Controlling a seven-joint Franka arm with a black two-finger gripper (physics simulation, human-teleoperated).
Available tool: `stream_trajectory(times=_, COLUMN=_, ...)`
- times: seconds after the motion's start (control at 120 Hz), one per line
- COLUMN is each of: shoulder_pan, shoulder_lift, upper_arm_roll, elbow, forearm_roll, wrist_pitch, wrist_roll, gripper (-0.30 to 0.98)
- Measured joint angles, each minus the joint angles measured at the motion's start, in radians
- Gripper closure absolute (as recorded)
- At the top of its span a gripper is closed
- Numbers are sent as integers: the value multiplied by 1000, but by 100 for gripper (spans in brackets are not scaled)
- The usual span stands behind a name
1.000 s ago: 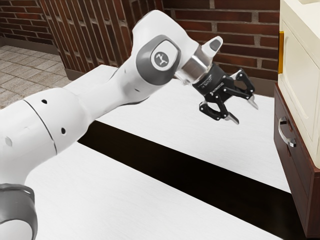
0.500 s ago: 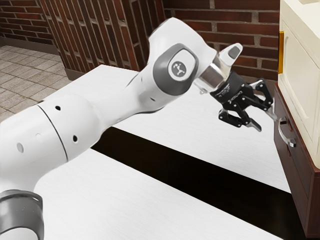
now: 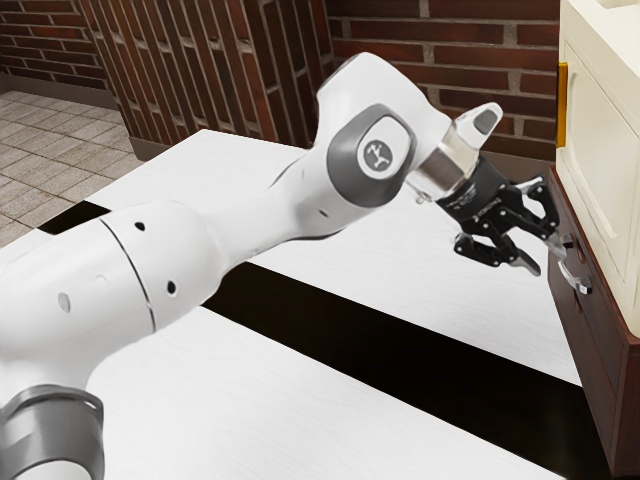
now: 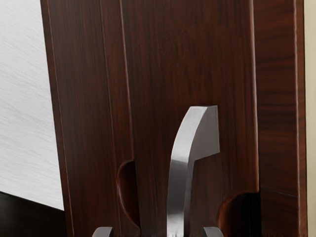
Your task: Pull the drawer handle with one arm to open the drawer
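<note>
My gripper (image 3: 547,258) is open at the exterior view's right, its fingertips close to the far end of the curved silver handle (image 3: 577,283) on the dark brown drawer front (image 3: 592,322). One finger overlaps the handle's far part in that picture. From the wrist view, the tips of my gripper (image 4: 158,232) stand wide apart, one on each side of the handle (image 4: 180,173), with gaps between them and the metal. The wooden drawer front (image 4: 168,59) lies behind the handle. It looks flush with its cabinet.
A cream cabinet (image 3: 605,160) with a yellow strip (image 3: 562,105) sits above the brown drawer unit. Below the arm runs a white surface (image 3: 420,270) crossed by a black band (image 3: 400,340). Brick walls (image 3: 480,80) rise behind.
The arm has reached toward the exterior view's right and slightly down, bringing my open gripper from well short of the handle up to it. The drawer has not moved.
</note>
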Motion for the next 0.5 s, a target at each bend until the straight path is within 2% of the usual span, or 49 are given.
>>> stream_trajectory(times=0.5, shoulder_pan=-13, shoulder_lift=16, upper_arm_roll=0, elbow=0, forearm_roll=0, wrist_pitch=16, wrist_roll=10, gripper=57)
